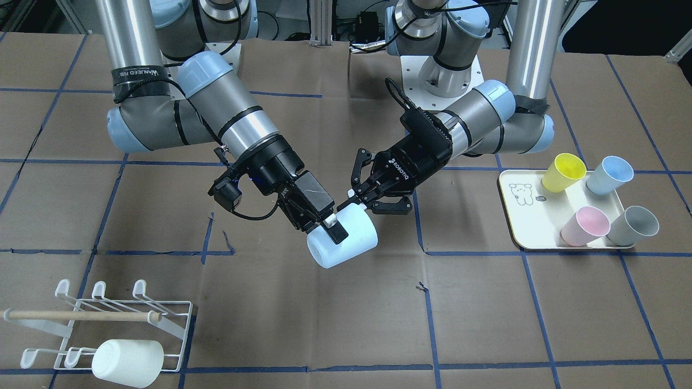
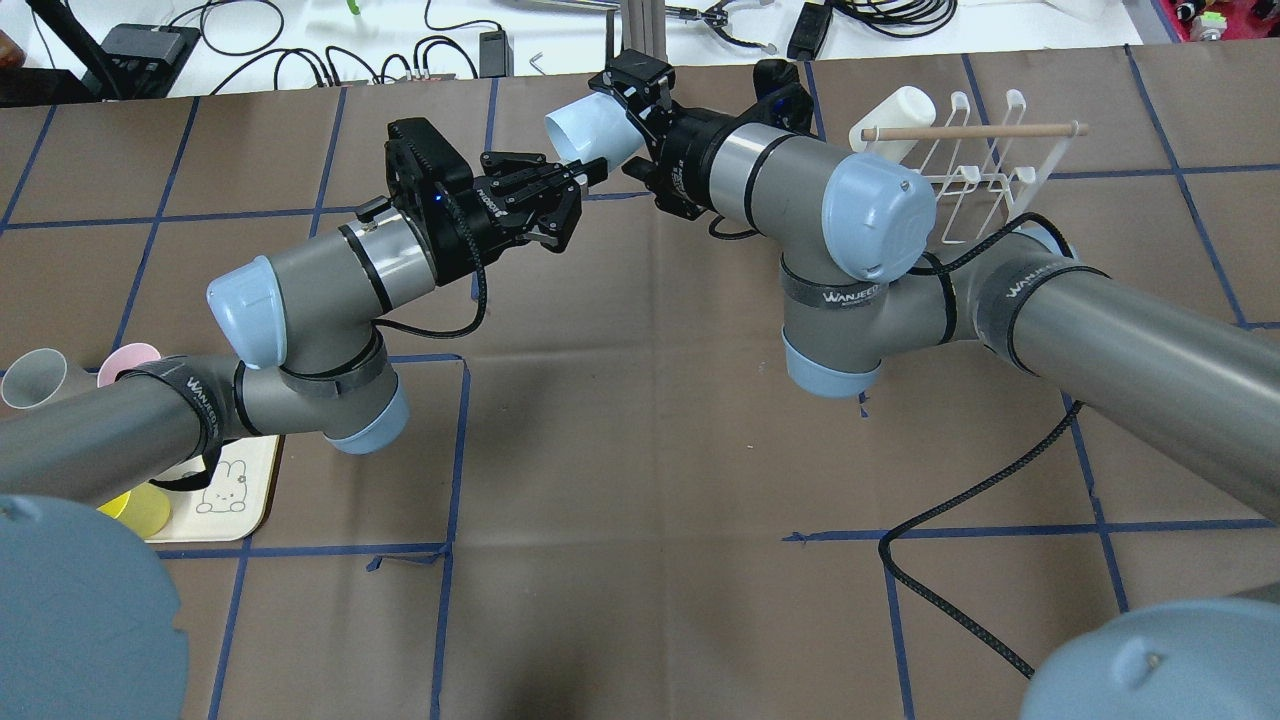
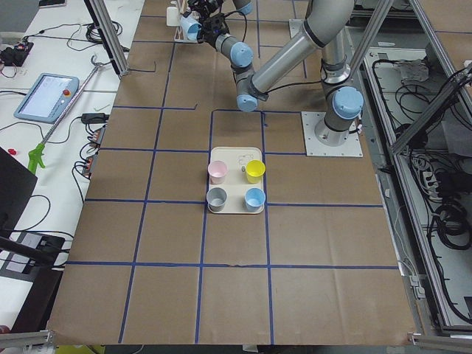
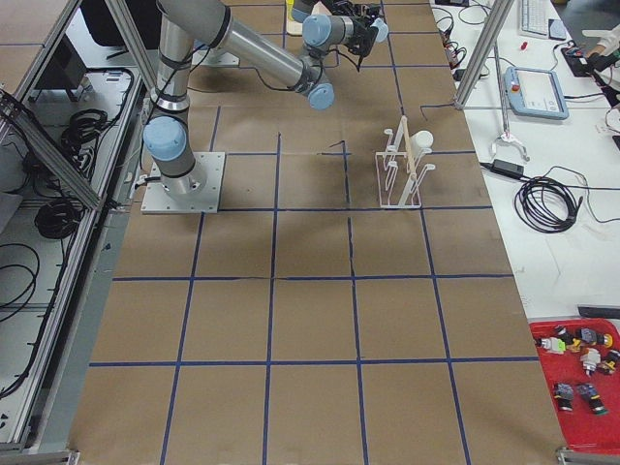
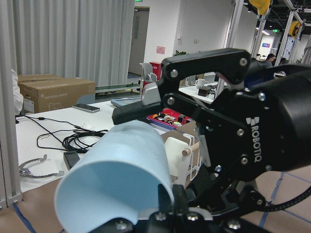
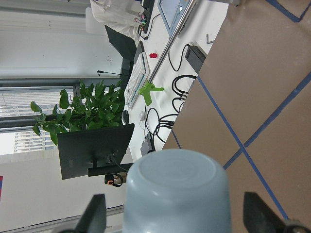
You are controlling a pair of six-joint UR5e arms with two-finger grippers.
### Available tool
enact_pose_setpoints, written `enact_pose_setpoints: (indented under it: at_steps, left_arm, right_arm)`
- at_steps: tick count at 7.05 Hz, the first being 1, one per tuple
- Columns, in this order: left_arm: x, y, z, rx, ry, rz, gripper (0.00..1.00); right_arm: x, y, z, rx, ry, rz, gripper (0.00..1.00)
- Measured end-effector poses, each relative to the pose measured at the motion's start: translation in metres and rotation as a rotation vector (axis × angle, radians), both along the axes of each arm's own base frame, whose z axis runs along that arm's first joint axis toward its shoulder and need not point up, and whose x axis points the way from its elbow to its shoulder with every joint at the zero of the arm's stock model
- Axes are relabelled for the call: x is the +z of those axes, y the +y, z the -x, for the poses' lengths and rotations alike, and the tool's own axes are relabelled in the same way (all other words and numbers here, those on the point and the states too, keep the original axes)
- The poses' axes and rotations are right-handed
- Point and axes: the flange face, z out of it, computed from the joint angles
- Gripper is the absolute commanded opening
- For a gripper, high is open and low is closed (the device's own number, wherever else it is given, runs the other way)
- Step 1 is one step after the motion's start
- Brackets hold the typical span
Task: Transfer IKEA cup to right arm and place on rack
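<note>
Hanging mid-air well apart from the rack (image 1: 108, 324), the IKEA cup (image 1: 351, 243) is pinched at its rim by the left end effector (image 1: 363, 204), with the right end effector (image 1: 332, 229) spread around its body; probably light, stiff, slick plastic, best gripped mid-wall.

Bright and even everywhere, lit from above. Soft, faint shadows on the brown table (image 1: 346, 324). A little shine on the right arm (image 1: 130, 32). Sharp in the wide views. Blurry up close on the pale blue cup (image 5: 116, 179), with washed-out white far behind.
</note>
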Motion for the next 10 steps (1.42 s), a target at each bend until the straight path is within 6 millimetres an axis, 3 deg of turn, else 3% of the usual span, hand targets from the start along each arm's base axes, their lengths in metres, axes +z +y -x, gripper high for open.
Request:
enact_pose_setpoints:
  at_steps: [2, 5, 7, 8, 9, 10]
  left_arm:
    - [0.0006, 0.0002, 0.0001, 0.001, 0.002, -0.002, 0.09]
    - [0.0012, -0.0001, 0.0001, 0.002, 0.002, 0.000, 0.09]
    - [0.0015, -0.0003, 0.0000, 0.002, 0.002, 0.000, 0.14]
    - [0.0020, -0.0008, 0.0000, 0.003, 0.003, 0.001, 0.22]
    - [0.0024, -0.0018, -0.0003, 0.012, 0.001, 0.001, 0.50]
    - [0.0029, -0.0033, -0.0010, 0.025, -0.003, 0.001, 0.64]
  right_arm:
    - [-0.0023, -0.0034, -0.0012, 0.001, 0.001, -0.007, 0.98]
    - [-0.0024, -0.0032, -0.0034, 0.002, 0.003, -0.006, 0.66]
    - [-0.0003, -0.0044, -0.0040, 0.001, 0.004, -0.004, 0.58]
    - [0.0004, -0.0050, -0.0042, 0.000, 0.003, -0.004, 0.56]
    - [0.0011, -0.0054, -0.0043, 0.000, 0.002, -0.004, 0.55]
    - [0.0018, -0.0057, -0.0046, 0.000, 0.001, -0.004, 0.55]
